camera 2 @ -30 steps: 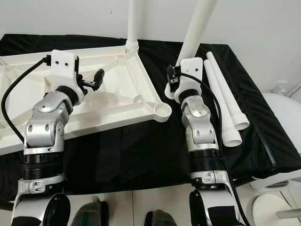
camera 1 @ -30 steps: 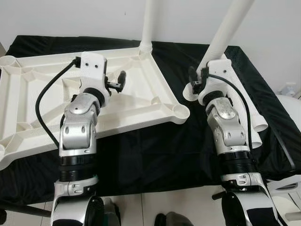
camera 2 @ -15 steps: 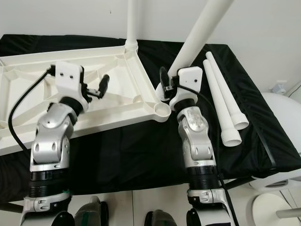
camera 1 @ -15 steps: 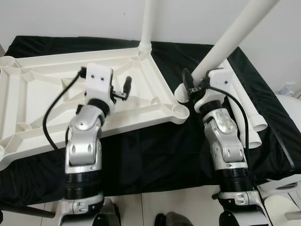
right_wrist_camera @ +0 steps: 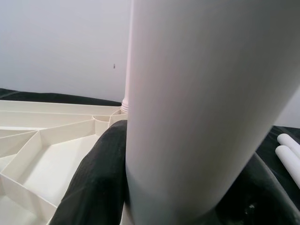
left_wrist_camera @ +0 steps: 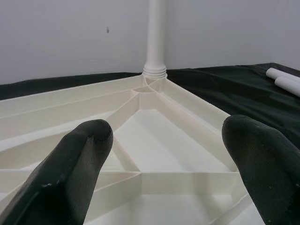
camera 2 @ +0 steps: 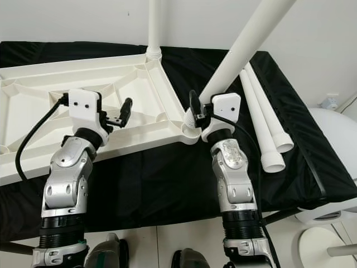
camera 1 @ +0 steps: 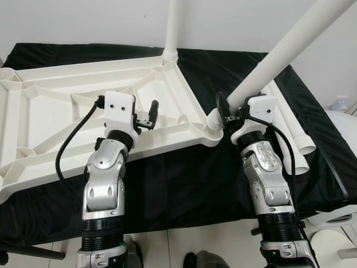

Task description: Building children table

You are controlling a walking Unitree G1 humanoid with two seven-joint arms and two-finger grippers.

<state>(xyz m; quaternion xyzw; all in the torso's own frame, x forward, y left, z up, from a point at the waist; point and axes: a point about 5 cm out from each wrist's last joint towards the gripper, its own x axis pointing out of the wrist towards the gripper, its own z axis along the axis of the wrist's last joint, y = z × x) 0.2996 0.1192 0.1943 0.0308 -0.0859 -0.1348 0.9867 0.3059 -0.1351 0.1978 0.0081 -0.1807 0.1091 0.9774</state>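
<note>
Centre-right of the frame, the right gripper clamps a white leg whose lower end sits at the tabletop's near corner socket. The upturned tabletop fills the left half on black cloth; the left gripper hovers over it, fingers spread

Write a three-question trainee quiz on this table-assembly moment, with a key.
1. True or false: the right gripper is shut on the tilted leg.
2. How many loose legs lie on the black cloth to the robot's right?
3. The left gripper is: A) shut on the upright leg; B) open above the tabletop; C) holding a loose leg.

Key: 1 true; 2 two; 3 B.
</note>
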